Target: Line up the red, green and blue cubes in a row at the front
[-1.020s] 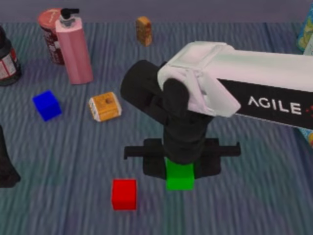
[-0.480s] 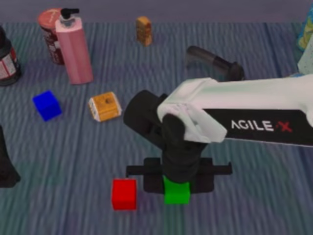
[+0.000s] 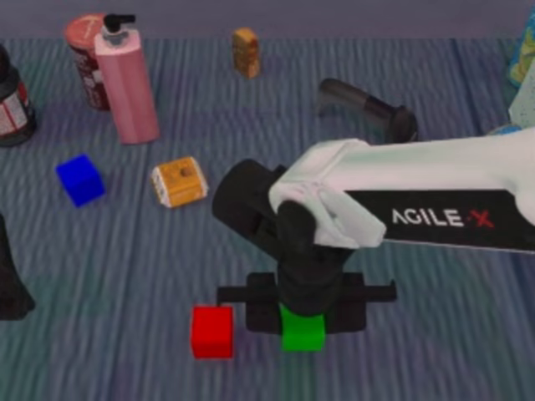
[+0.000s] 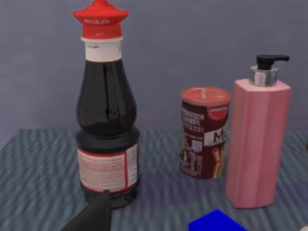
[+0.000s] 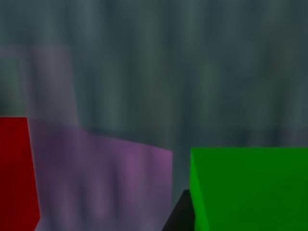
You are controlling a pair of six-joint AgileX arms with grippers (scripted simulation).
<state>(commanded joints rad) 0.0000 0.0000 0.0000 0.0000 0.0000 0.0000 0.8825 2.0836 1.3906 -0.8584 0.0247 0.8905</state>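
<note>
The table [image 3: 125, 267], ribbed grey-blue, carries everything. The right arm [image 3: 418, 192] reaches in from the table's right side, and its gripper [image 3: 303, 322] hangs at the front, over the green cube [image 3: 303, 334]. The black fingers flank the cube, but whether they clamp it or stand apart I cannot tell. The left gripper [image 3: 10, 284] sits parked at the table's left edge; its state cannot be told either.

The pink pump bottle [image 3: 125, 79], the red can [image 3: 88, 58] just beside it and the dark sauce bottle [image 3: 12, 100] stand upright at the rear left. An orange-and-white box [image 3: 179, 181] lies tilted near the middle, and a small orange block [image 3: 246, 52] stands at the rear.

The red cube [image 3: 212, 332] sits at the front, near the green cube's left but apart from it, both square to the table's front edge. The blue cube [image 3: 80, 180] lies well apart at the left, turned slightly. Being cubes, none has a long axis.

The left wrist view alone shows the sauce bottle's red cap [image 4: 100, 18] and a corner of the blue cube. The right wrist view alone shows the gap between the red and green cubes at table level.
</note>
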